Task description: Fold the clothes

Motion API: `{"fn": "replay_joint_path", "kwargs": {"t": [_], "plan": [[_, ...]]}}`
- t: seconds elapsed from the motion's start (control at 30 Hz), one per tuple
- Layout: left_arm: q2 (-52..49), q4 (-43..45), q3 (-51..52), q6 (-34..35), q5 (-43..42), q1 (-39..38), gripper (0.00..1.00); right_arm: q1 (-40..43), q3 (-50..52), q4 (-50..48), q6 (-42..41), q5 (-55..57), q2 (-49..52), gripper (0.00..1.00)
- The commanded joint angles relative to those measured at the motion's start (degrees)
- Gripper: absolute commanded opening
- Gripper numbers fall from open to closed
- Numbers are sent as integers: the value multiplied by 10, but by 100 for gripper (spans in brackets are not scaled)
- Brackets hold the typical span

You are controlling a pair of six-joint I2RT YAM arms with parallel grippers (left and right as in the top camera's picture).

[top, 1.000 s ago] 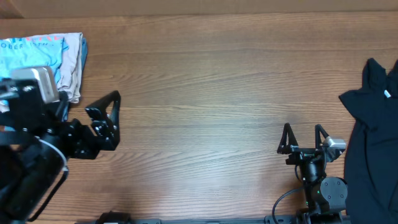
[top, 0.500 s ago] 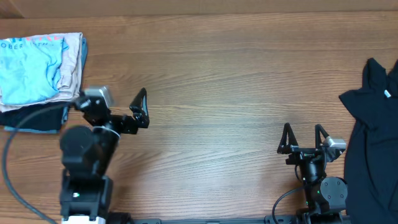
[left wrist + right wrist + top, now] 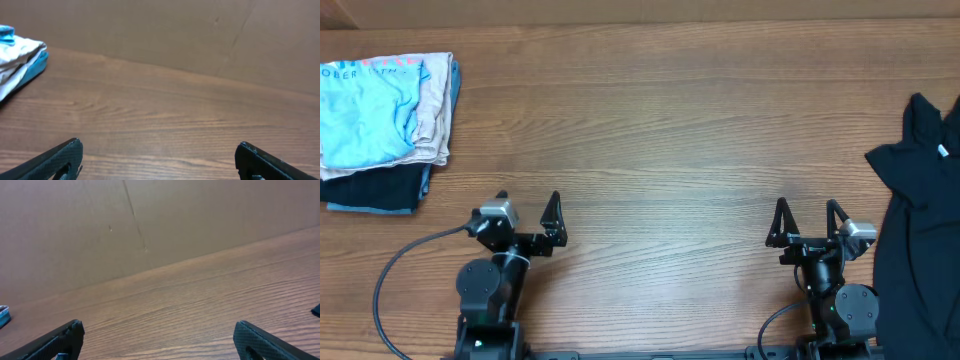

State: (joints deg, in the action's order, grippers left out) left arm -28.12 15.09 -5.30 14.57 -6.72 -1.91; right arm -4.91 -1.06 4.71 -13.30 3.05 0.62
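**Left end effector [image 3: 527, 203] pulls back**

It leaves the corner by the T-shirt [image 3: 365, 115] and now sits near the front edge of the bench [image 3: 660, 130]. The T-shirt and the dark garment [image 3: 380, 190] below it are uncovered.

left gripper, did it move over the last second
Yes. The left gripper has drawn back from the folded light blue cotton T-shirt, moving rightward and toward the near edge of the brown wooden table.

L arm [image 3: 486, 288], R arm [image 3: 823, 268]: jaws wide, empty.
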Motion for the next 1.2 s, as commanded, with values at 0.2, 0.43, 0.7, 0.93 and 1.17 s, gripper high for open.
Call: {"fn": "replay_joint_path", "kwargs": {"t": [0.2, 0.43, 0.7, 0.93, 1.17], "plan": [[106, -74, 50, -1, 92, -4, 100, -2, 6, -3, -1, 5, -4, 100], [196, -189, 50, 7, 139, -4, 100, -2, 6, -3, 0, 5, -4, 100], [262, -190, 50, -11, 127, -4, 100, -2, 6, -3, 0, 5, -4, 100], [279, -192, 50, -41, 108, -22, 100, -2, 6, -3, 0, 5, -4, 100], [279, -193, 50, -67, 86, -26, 100, -2, 6, -3, 0, 5, -4, 100]]}}
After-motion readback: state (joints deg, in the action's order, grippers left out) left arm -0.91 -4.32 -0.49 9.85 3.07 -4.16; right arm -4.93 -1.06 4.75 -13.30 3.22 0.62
